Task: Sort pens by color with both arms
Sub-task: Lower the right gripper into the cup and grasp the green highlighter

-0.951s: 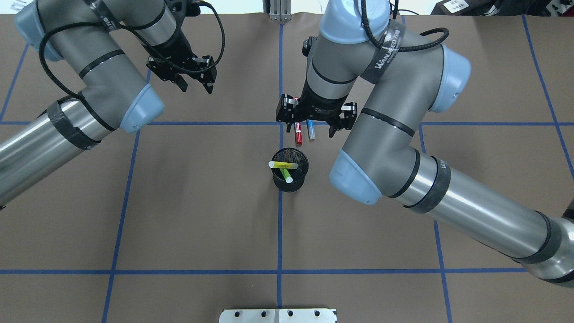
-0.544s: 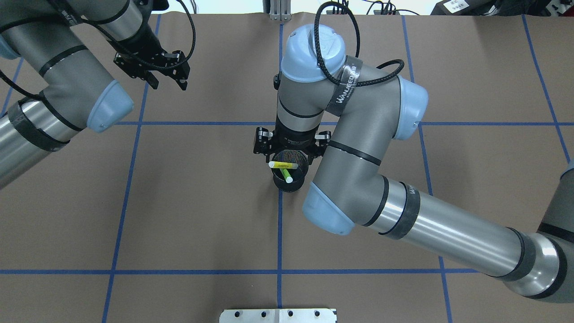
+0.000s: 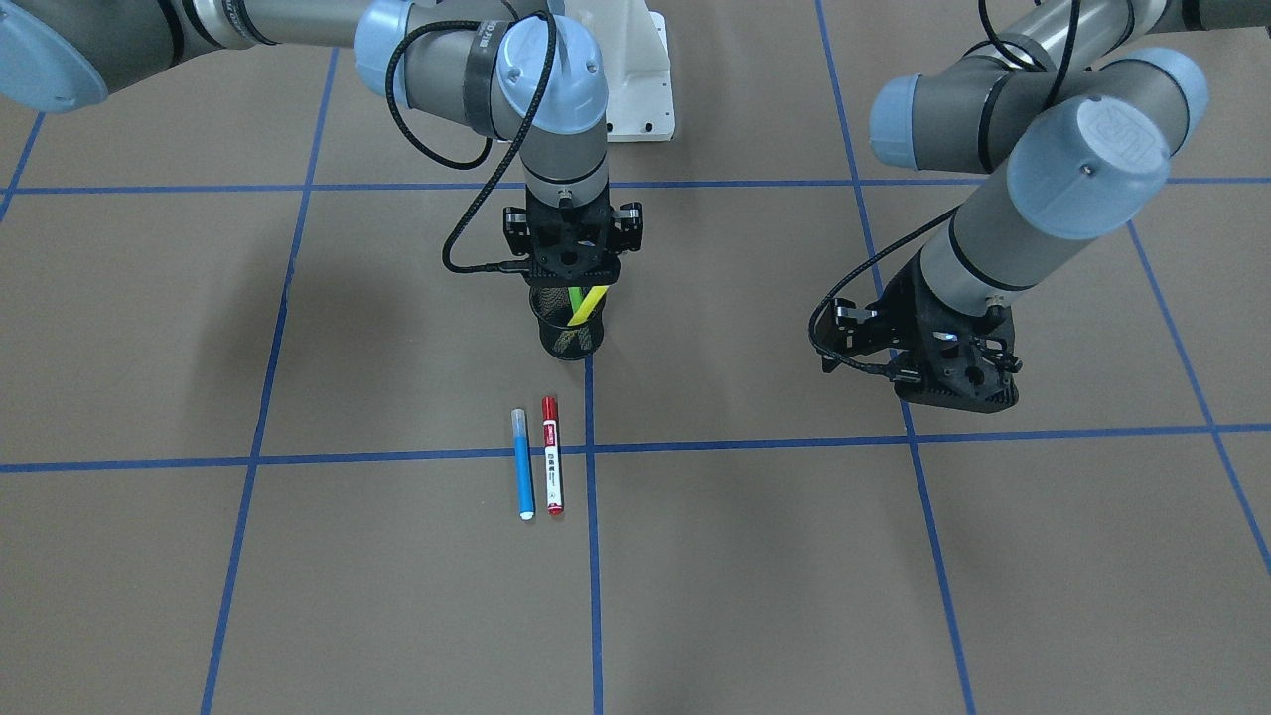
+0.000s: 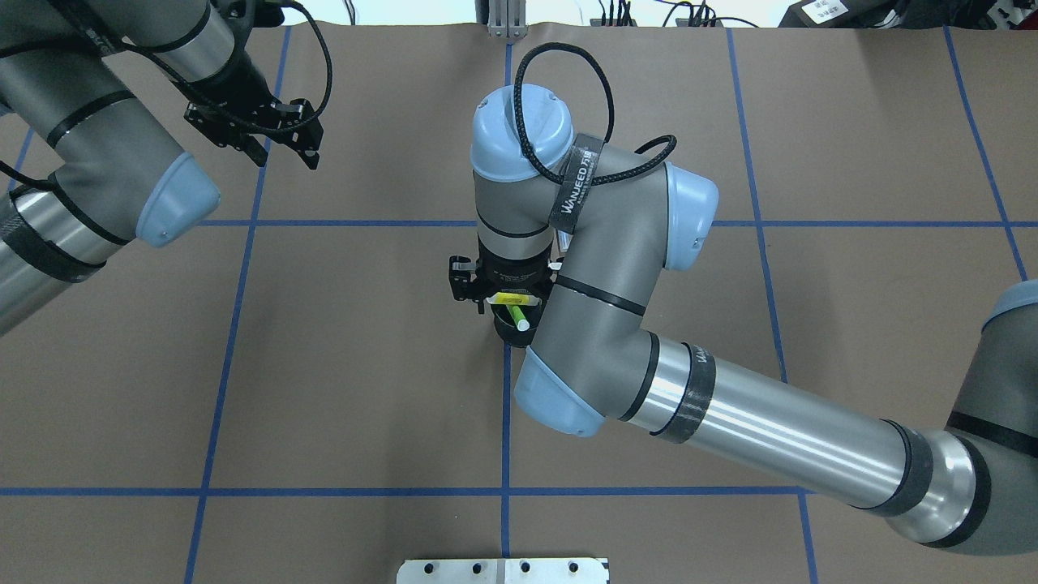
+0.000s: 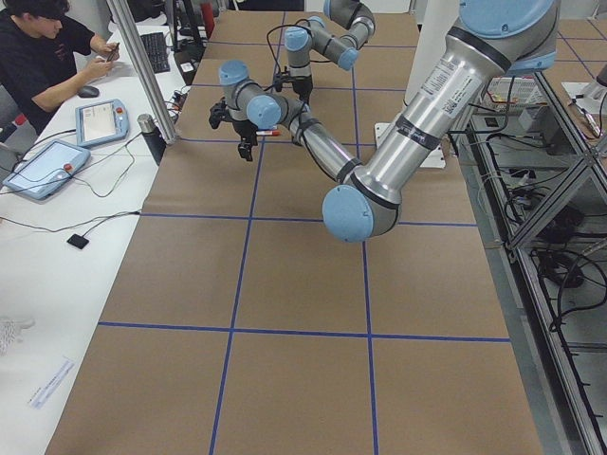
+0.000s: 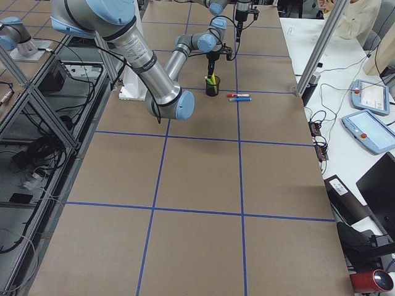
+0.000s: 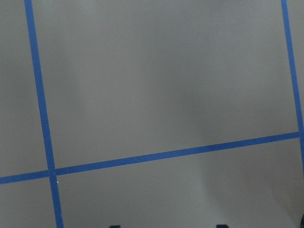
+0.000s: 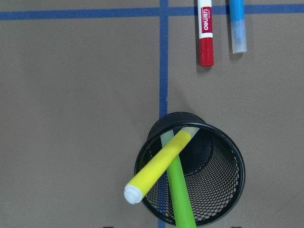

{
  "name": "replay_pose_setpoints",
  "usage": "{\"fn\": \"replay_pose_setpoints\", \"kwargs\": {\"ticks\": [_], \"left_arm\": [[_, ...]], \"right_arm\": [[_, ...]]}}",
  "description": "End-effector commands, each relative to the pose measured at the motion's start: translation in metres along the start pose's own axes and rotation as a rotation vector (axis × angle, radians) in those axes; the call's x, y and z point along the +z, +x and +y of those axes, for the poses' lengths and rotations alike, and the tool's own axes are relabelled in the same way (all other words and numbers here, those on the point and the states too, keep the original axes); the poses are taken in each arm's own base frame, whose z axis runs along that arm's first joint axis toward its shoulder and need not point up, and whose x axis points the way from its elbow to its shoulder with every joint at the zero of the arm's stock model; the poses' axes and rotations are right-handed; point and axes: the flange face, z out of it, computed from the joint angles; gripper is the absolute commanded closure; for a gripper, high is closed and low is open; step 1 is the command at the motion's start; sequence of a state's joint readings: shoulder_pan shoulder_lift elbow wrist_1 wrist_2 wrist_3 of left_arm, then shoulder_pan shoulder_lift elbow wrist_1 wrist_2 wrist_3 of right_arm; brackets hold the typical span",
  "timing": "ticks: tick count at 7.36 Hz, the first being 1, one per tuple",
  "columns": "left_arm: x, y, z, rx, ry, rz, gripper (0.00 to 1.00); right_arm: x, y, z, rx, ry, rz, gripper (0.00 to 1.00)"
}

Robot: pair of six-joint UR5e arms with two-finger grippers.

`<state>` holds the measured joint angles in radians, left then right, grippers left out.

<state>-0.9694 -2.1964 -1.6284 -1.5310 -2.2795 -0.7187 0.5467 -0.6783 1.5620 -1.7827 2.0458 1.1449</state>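
Over the brown paper desk (image 4: pixel 365 405), the grey right arm (image 4: pixel 754 426) spreads empty fingers (image 4: pixel 461 288) above the mid-desk black mesh cup (image 8: pixel 223 190). The grey left arm (image 4: pixel 97 154) has its fingers (image 4: pixel 310 156) gaping empty toward the left edge. Seemingly half sorted: yellow pen (image 8: pixel 159 172) and green pen (image 8: pixel 183 204) cupped, blue pen (image 3: pixel 521 465) and red-capped white pen (image 3: pixel 551 457) paired toward the operators' edge. The right arm has come back from that pair; the left has withdrawn.

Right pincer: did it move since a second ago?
Yes. In the overhead view the right pincer slid from the crosswise blue tape line toward the robot and now hangs over the black mesh cup.

Overhead, the right arm (image 4: pixel 604 251) hides the blue pen (image 3: pixel 521 467) and red pen (image 3: pixel 552 459)
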Motion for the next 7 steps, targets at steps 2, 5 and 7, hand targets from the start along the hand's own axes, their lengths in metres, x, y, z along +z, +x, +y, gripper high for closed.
{"fn": "replay_pose_setpoints", "kwargs": {"ticks": [2, 5, 7], "left_arm": [[-0.0006, -0.0006, 0.0008, 0.001, 0.004, -0.001, 0.26], [0.0005, -0.0021, 0.0005, 0.006, 0.006, -0.005, 0.26], [0.0039, -0.006, 0.0026, 0.003, 0.001, -0.008, 0.26]], "right_arm": [[0.0063, -0.0045, -0.0039, -0.005, -0.007, 0.014, 0.27], [0.0079, -0.0004, -0.0022, -0.018, -0.013, 0.013, 0.28], [0.0118, 0.0034, -0.0025, -0.07, -0.018, 0.018, 0.3]]}}
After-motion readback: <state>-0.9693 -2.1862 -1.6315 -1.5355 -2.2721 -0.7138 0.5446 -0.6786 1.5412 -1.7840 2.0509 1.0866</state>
